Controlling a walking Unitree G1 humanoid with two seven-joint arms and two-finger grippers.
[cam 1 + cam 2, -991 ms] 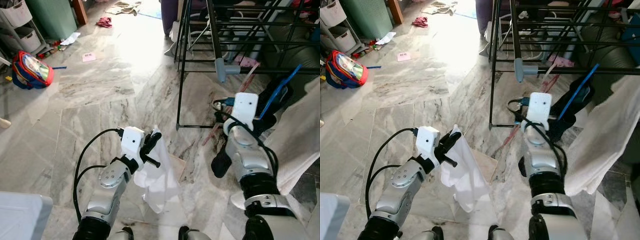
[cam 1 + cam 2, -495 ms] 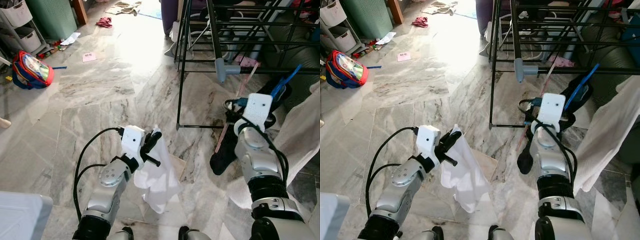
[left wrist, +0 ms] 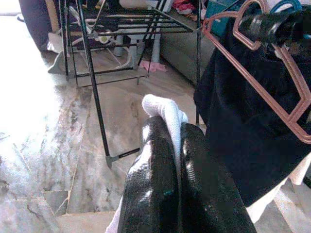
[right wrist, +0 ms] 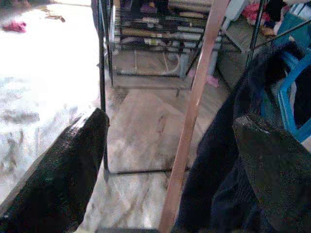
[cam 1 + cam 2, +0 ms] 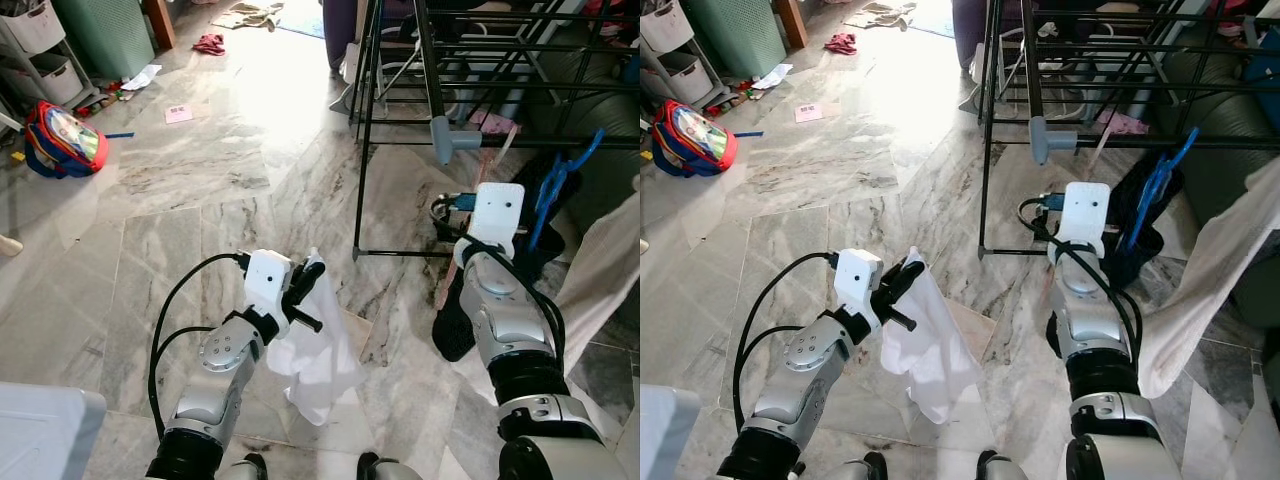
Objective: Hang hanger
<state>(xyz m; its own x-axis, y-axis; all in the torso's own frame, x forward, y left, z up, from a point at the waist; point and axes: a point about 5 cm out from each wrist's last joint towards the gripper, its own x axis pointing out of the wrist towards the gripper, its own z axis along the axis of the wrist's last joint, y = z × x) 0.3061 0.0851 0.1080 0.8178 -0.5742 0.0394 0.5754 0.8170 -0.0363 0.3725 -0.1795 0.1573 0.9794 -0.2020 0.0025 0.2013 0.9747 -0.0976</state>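
Your right pincer (image 4: 170,160) stands wide open with the pink hanger (image 4: 194,107) passing between its fingers, touched by neither as far as the wrist view shows, so nothing has hold of it. That hanger is bare, with a dark garment (image 3: 243,121) behind it, and sits low beside the black drying rack (image 5: 420,60), near the blue hanger (image 5: 560,185) and below the rack's grey joint (image 5: 448,140). If you shut the fingers from here you may catch only cloth, or nip the pink bar off-centre so it twists and slides out on the way up to a rail. The pink hanger could also snag the blue hanger and drag it along. Your left pincer (image 3: 170,160) is clamped tight on a white cloth (image 5: 315,340) that hangs clear of the marble floor (image 5: 200,170). I cannot tell whether the pink hanger's hook is caught on anything, so lift it slowly.
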